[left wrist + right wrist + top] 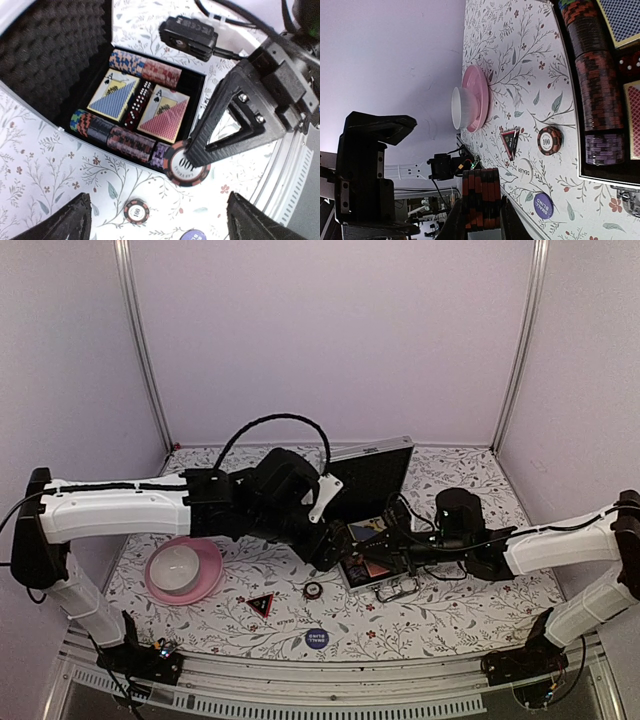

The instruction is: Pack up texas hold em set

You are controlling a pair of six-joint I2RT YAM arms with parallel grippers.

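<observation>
The silver case [196, 95] sits open in the middle of the table [450, 610], a little to the right. Its lid [55, 55] stands up on the far side. Inside are two card decks [114, 95] with some dice [135, 107] between them, and rows of chips [125, 137] run along the left and right sides.

The right gripper [480, 212] is closed on a small stack of chips [479, 190]. It holds the stack over the left side of the case, just by the end of the left row. The left gripper [159, 200] hangs over the near left side of the case with its fingers spread wide and nothing in them.

I think the step in hand is putting chips into the case. Next, the stack has to line up with the right row and go down at its end. I cannot tell how much room is there, so it should go slowly, or it may bump the other chips.

One loose chip [136, 211] lies on the table just near the case, under the open left fingers. It looks like an easy one to grab next. Nearer and more to the left lie the red-black triangle [262, 603] and the blue disc [316, 638]. They need to go in too, and then the lid can come down. The pink plate [205, 575] with the white bowl [178, 565] sits far off to the left — it is not part of the set.
</observation>
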